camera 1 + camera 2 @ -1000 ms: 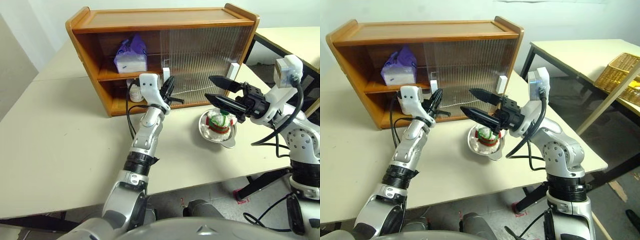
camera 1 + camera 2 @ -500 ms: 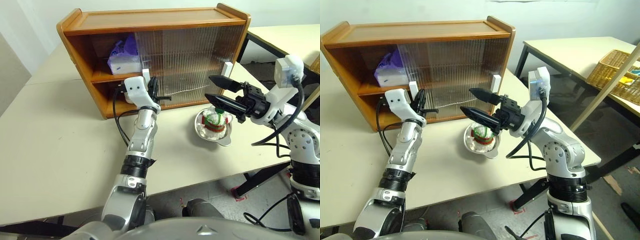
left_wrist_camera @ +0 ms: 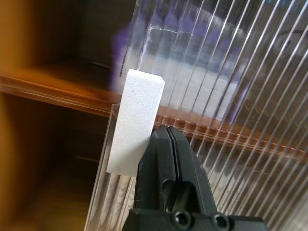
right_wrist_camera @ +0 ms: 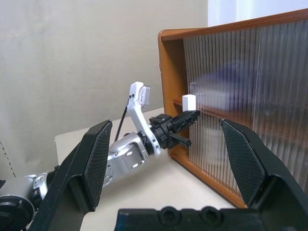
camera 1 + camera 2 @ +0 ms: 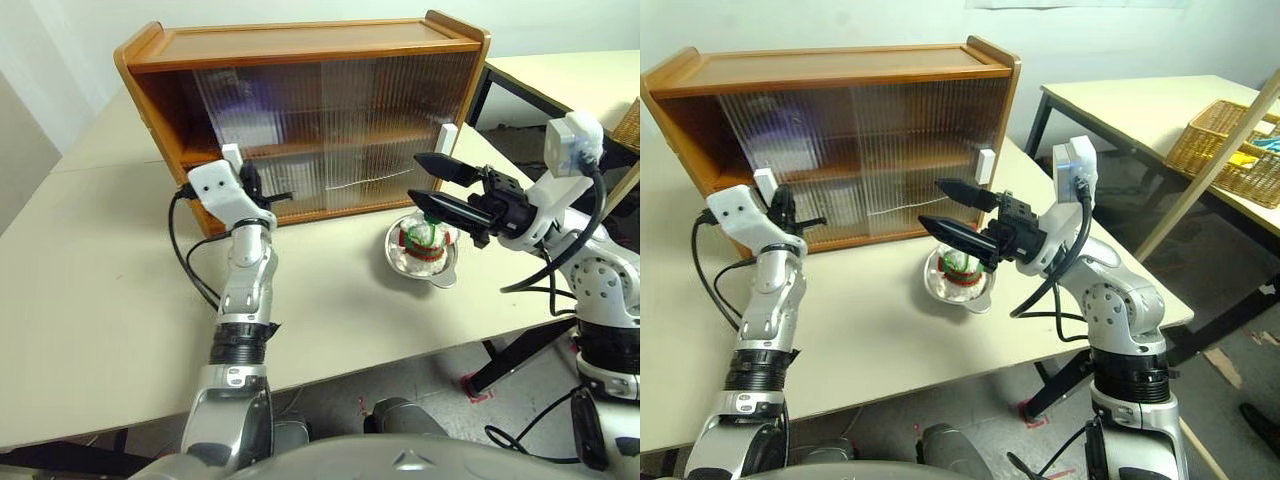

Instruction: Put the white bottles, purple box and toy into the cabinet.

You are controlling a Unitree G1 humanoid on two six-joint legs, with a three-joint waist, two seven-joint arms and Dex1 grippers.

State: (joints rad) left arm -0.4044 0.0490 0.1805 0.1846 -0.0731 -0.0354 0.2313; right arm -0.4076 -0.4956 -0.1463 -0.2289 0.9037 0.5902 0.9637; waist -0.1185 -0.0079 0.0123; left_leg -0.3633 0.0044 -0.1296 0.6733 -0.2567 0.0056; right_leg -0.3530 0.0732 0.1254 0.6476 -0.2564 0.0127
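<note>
My left pincer is pressed together, its tip touching the white handle of the sliding door, near the left end of the cabinet; the door covers most of that side, and the purple box shows only as a blur behind the ribbed panel on the upper shelf; my right pincer stands wide apart and empty, hanging just above the metal bowl in front of the cabinet's right half; the toy lies in that bowl, directly beneath and slightly forward of those fingers, so I judge my right arm far nearer to it; I cannot make out the white bottles behind the doors
</note>
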